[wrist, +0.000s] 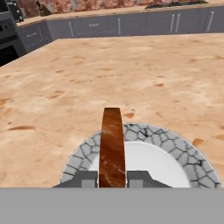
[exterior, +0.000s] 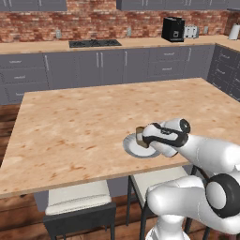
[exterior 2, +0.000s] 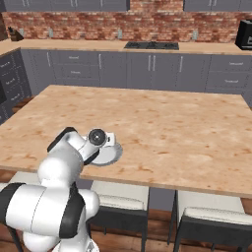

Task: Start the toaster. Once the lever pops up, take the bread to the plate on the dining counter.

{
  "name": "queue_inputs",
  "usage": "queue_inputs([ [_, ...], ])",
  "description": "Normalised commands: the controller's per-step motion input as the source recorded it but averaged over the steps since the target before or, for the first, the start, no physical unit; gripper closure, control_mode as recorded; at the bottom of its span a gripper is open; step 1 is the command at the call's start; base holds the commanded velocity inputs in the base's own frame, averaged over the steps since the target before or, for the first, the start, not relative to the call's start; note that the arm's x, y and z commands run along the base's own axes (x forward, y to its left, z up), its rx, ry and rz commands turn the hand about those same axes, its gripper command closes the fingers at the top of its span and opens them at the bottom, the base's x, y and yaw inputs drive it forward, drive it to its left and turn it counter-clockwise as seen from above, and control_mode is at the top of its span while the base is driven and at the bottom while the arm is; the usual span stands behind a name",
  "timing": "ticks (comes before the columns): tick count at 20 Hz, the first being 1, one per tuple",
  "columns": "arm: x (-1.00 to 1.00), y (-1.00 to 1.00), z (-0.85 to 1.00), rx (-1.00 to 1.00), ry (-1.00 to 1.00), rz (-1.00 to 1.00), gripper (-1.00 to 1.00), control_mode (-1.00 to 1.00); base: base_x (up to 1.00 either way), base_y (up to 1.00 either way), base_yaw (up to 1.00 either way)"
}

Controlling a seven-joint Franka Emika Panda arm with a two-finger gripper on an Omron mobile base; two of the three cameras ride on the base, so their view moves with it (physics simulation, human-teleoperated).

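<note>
A white robot arm's two-finger gripper (wrist: 112,179) is clamping a thin tan slice of bread with a brown crust (wrist: 112,146) edge-on, holding it over a round pale plate with a grey cracked-stone rim (wrist: 175,144). The plate is sitting near the front edge of the large rectangular dining counter with a light speckled wood-grain top (exterior: 84,126), whose surface is lying bare around it. Two cushioned stools with dark frames (exterior: 79,206) are standing tucked beneath the near edge. Far behind, a boxy silver-grey toaster (exterior: 191,32) is resting just beside a taller black coffee machine (exterior: 173,29) on the long wall counter over grey cabinets (exterior: 108,63), against a red brick wall (exterior: 93,16).
</note>
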Motion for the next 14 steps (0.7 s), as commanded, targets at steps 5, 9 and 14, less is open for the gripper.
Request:
queue_inputs([
  [5, 0.09, -0.07, -0.19, 0.00, -0.09, 0.00, 1.00, -1.00, 0.00, 0.00, 0.00],
  [9, 0.00, 0.00, -0.10, 0.00, -0.01, 0.00, 1.00, -1.00, 0.00, 0.00, 0.00],
  [14, 0.00, 0.00, -0.02, 0.00, 0.06, 0.00, 1.00, -1.00, 0.00, 0.00, 0.00],
])
